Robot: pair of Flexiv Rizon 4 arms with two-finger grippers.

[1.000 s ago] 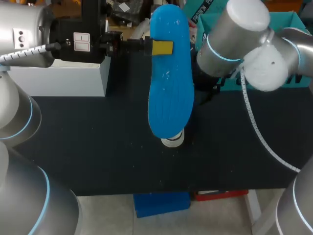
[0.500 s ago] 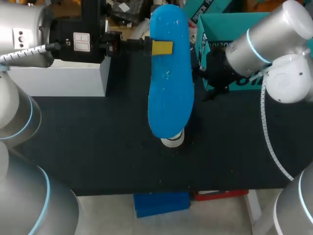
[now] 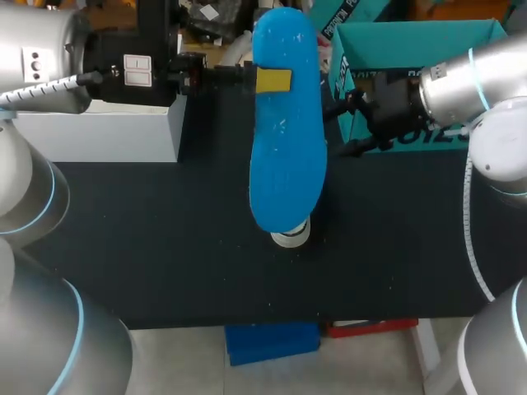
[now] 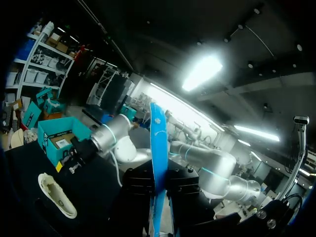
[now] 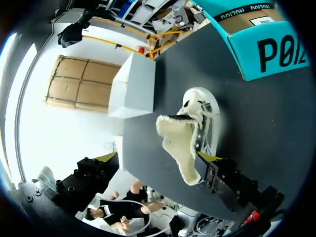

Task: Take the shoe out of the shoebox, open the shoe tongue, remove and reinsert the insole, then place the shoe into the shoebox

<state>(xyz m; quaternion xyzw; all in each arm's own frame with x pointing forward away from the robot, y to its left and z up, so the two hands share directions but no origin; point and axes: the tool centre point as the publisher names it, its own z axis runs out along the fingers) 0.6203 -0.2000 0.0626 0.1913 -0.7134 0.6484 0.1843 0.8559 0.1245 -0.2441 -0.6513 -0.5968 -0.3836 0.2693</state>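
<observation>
The removal half of the insole step is judged to be done and the reinsertion not yet begun. A long bright-blue foam insole is held aloft over the black table by the left gripper, which is clamped across one end of it, a yellow tip being seen flat against its face. The low cream shoe with fleecy lining and white sole is left lying on the table directly under the hanging insole, so that only its white end is seen from the head view. It lies well apart from the open teal cardboard shoebox at the far right. In the right wrist view a broad fleecy flap, taken to be the tongue, is seen folded out from the mouth, and the opening is exposed. The right gripper is held just beside the shoebox with its fingers spread and nothing between them. For the next move, the insole would need to be lowered and fed end-first into the shoe's mouth. The light shoe would probably have to be steadied by the free gripper so that it is not pushed along the table.
</observation>
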